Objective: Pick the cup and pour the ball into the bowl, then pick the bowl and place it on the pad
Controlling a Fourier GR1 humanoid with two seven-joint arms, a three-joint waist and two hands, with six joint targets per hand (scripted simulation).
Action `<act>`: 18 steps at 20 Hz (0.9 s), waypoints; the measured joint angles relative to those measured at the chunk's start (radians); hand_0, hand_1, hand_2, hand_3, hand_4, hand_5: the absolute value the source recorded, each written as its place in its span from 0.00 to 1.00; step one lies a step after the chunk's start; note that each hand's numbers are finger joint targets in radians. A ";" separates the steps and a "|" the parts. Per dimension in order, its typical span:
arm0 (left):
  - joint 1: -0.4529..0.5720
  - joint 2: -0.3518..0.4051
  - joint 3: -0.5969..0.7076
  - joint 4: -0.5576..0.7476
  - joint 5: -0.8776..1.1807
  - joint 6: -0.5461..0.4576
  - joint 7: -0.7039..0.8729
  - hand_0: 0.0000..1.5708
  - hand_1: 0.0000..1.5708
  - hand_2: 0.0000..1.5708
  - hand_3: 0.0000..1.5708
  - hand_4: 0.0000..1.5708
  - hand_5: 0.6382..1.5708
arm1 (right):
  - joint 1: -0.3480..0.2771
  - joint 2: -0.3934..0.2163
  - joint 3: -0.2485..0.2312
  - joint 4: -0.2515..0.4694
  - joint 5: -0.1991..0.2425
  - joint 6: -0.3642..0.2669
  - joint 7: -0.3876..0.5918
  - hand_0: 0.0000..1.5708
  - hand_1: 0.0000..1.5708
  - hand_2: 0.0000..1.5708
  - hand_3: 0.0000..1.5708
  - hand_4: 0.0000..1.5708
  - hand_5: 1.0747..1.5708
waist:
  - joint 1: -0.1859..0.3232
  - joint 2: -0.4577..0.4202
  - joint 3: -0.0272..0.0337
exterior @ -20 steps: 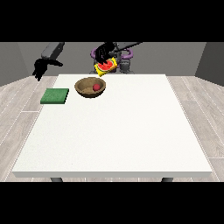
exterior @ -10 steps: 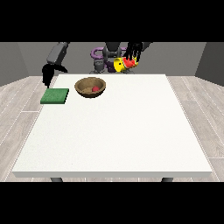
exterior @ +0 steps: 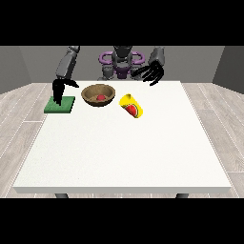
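— Across the table point(exterior: 124, 152) from my camera, toward its far edge, what do you have?

— I have the brown bowl point(exterior: 98, 94) sitting upright near the far edge, left of the middle as I look at it. A red ball point(exterior: 100, 97) lies inside it, resting on the bottom.

— And the cup?

— I see the yellow cup point(exterior: 131, 105) lying on its side on the tabletop just right of the bowl, apart from it, its open mouth turned away from my camera and to the left. The outside of the cup shows red. Nothing holds it.

— Where is the pad?

— I see the green pad point(exterior: 60, 104) flat near the far left corner, left of the bowl with a strip of white table between them. Nothing rests on it except what the hand may be doing there.

— Tell me about that hand

— I see the hand at the view's left point(exterior: 58, 90) hanging straight down from its grey arm, fingers pointing down at the pad and reaching its far part. They look straight rather than curled, and they grip nothing. I cannot tell whether the tips touch the pad.

— The other one?

— The hand at the view's right point(exterior: 150, 74) is raised above the far edge, right of the robot's torso point(exterior: 122, 64). I see its fingers spread apart and slightly bent, holding nothing, well clear of the cup below it
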 measured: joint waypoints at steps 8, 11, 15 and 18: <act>0.070 -0.008 0.142 0.098 0.281 -0.061 -0.214 0.00 0.00 0.00 0.00 0.00 0.95 | 0.018 0.103 0.079 -0.077 0.033 -0.048 0.043 0.00 0.00 0.00 0.00 0.01 0.94 | -0.072 0.007 0.0028; 0.078 0.001 0.162 0.140 0.317 -0.080 -0.246 0.00 0.00 0.00 0.00 0.00 0.96 | 0.033 0.118 0.100 -0.083 0.042 -0.049 0.057 0.00 0.00 0.00 0.00 0.00 0.95 | -0.091 -0.019 0.0037; 0.064 0.011 0.170 0.160 0.345 -0.101 -0.227 0.00 0.00 0.00 0.00 0.00 0.97 | 0.049 0.143 0.118 -0.069 0.050 -0.060 0.064 0.00 0.00 0.00 0.00 0.12 0.96 | -0.099 -0.051 0.0045; 0.067 0.003 0.144 0.137 0.351 -0.106 -0.218 0.00 0.00 0.00 0.00 0.00 0.98 | 0.054 0.145 0.107 -0.020 0.048 -0.057 0.017 0.00 0.00 0.00 0.00 0.17 0.96 | -0.072 -0.046 0.0033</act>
